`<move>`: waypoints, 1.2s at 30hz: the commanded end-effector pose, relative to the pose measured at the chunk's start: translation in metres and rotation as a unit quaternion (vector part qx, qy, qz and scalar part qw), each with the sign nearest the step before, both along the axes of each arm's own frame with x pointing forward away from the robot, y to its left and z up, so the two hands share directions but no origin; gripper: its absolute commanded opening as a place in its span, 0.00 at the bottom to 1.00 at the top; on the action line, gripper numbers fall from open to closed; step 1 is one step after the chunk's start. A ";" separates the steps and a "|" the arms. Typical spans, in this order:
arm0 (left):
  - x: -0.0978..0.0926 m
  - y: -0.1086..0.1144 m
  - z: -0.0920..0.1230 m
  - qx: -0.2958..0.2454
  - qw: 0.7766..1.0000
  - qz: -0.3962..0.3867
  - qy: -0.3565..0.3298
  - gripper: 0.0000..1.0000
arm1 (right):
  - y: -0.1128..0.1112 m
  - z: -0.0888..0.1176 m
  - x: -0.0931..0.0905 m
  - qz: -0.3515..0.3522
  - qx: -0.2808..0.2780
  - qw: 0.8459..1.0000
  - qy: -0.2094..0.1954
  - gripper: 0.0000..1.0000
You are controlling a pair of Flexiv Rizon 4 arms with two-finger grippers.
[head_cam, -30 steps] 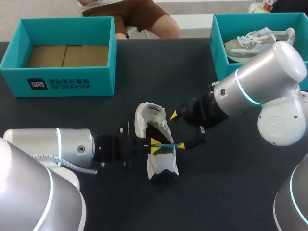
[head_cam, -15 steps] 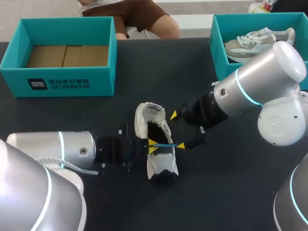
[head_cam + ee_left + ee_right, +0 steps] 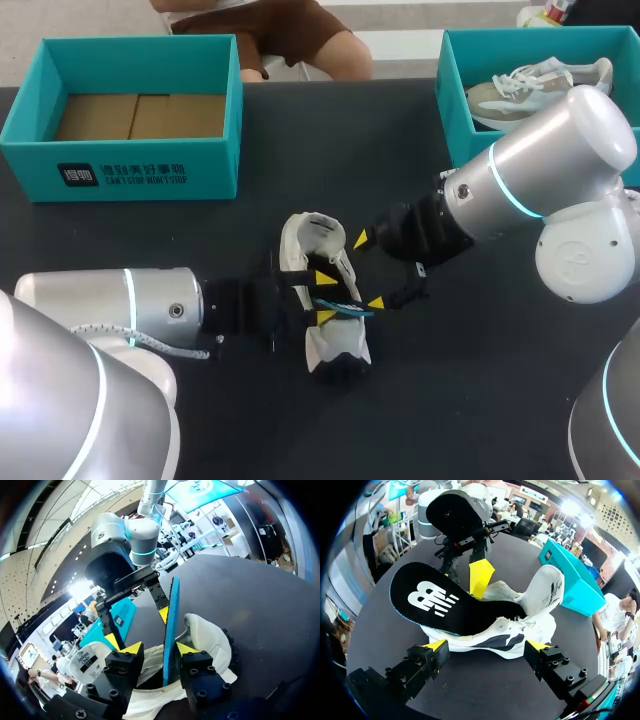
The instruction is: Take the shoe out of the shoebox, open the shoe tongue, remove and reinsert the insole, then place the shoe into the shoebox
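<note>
Lying mid-tabletop, the white shoe has its long axis running away from the robot, with the raised tongue at the far end. The 2 arms face each other across it, so the axis lies crosswise to both. A black insole with a blue edge sits partly inside the shoe, and its broad end sticks up out of the opening. The left gripper is nearer. Its jaws are parted, with the insole standing edge-on between them, against 1 finger and clear of the other, so it has no grip on it. The right gripper has its jaws spread wide along the shoe's side and holds nothing. Seating the insole likely means pushing along the shoe's length. An empty teal shoebox stands well apart, far left.
</note>
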State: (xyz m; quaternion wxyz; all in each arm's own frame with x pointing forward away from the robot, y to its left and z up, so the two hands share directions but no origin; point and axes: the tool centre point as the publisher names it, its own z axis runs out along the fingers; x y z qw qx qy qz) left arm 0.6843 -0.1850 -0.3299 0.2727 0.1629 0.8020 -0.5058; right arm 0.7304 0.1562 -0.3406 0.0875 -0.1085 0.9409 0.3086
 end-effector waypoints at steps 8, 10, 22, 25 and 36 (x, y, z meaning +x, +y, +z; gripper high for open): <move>-0.012 0.001 0.003 -0.008 1.000 -0.021 -0.001 0.25 | 0.000 -0.001 -0.001 0.000 0.001 1.000 0.000 1.00; -0.013 0.000 0.001 -0.006 1.000 -0.025 0.000 0.12 | 0.000 -0.001 -0.001 0.000 0.001 1.000 0.000 1.00; -0.001 0.004 -0.025 0.017 1.000 -0.024 -0.011 0.00 | 0.000 -0.001 -0.001 0.000 0.001 1.000 0.000 1.00; 0.006 0.006 -0.029 0.022 0.999 -0.017 -0.017 0.00 | 0.000 -0.001 -0.001 0.000 0.001 1.000 0.000 1.00; -0.001 0.006 -0.008 0.000 0.999 -0.021 -0.027 0.53 | 0.000 -0.001 -0.001 0.000 0.001 1.000 0.000 1.00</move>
